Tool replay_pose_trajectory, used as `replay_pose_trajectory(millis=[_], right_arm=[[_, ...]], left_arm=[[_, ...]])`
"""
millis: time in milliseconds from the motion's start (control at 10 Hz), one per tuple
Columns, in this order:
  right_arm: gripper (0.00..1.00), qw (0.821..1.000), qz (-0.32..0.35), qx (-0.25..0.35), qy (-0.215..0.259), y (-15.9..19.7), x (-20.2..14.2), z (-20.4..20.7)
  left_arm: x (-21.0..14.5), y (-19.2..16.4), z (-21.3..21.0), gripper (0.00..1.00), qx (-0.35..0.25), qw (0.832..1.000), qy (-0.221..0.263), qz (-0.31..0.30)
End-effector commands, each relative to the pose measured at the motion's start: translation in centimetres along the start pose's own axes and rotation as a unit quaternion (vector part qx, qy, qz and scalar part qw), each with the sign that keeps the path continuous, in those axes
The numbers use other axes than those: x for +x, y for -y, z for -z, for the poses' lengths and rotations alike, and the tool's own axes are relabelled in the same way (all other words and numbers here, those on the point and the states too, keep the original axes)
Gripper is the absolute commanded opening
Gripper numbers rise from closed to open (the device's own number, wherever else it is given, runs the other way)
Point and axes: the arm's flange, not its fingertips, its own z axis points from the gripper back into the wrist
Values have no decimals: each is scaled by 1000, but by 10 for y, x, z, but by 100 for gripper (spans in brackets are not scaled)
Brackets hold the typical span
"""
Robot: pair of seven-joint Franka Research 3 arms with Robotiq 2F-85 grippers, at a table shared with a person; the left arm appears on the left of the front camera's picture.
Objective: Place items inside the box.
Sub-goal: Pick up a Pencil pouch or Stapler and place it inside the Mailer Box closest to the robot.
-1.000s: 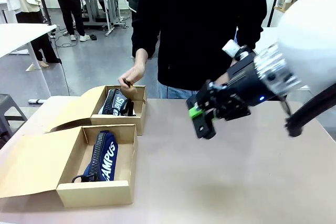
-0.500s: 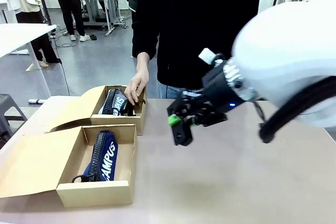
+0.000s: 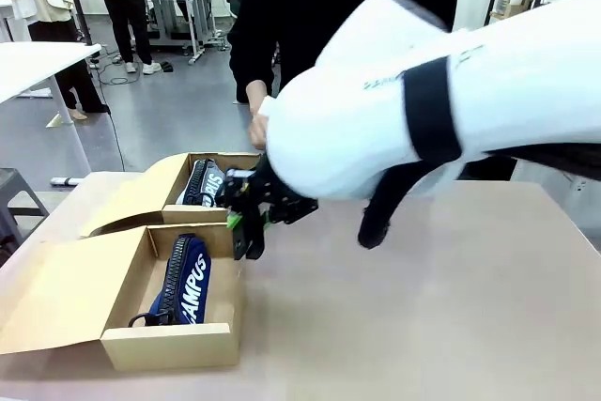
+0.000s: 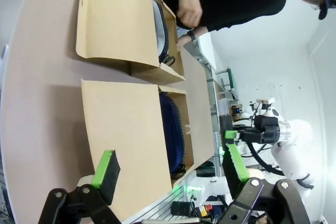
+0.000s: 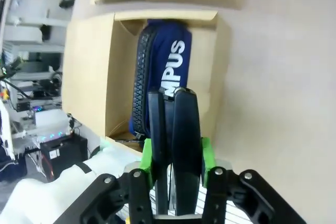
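Two boxes: tan cardboard, side by side with a narrow gap between them, both flap lids lying open; near box [image 3: 169, 345], far box [image 3: 211, 216].
Near box contents: navy zip pouch [image 3: 185, 279] lettered "CAMPUS" in white, lying lengthwise inside.
Far box contents: a grey zip pouch [image 3: 200, 180] with white lettering, partly hidden by the box wall.
Right gripper [image 5: 176, 153]: reaching across the table from the right, its green pads clamped on a black stapler [image 5: 181, 114].
Stapler position: pointing out past the fingertips. In the right wrist view its tip lies over the end of the navy pouch, inside the near box's outline. In the front view it sits at that box's far right corner, close to the gap between the boxes. Whether it touches the pouch or the box I cannot tell.
Left gripper [image 4: 169, 163]: fingers spread wide with nothing between them, held well off to the lid side of the boxes.
Person's hand [image 3: 256, 129]: above the far box's right end, partly behind the white right arm and touching nothing that can be seen.
Table [image 3: 423, 307]: light brown top carrying both boxes.
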Motion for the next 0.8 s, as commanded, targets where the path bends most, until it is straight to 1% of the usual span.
replay_pose_trajectory(millis=[0, 100, 200, 500, 600, 700], right_arm=[[41, 999, -7, -29, -16, -40, 7, 26], [41, 998, -13, -51, -28, -43, 8, 40], [41, 998, -14, -45, -31, -43, 10, 51], [41, 1000, -18, -5, -12, -42, 18, 73], [41, 1000, -11, -7, -28, -41, 20, 81], [41, 999, -10, -16, -28, -40, 21, 83]], left_arm=[[0, 0, 0, 100, -12, 1000, 10, 11], [0, 0, 0, 100, -12, 1000, 10, 11], [0, 0, 0, 100, -12, 1000, 10, 11], [0, 0, 0, 100, -12, 1000, 10, 11], [0, 0, 0, 100, -12, 1000, 10, 11], [0, 0, 0, 100, -12, 1000, 10, 11]])
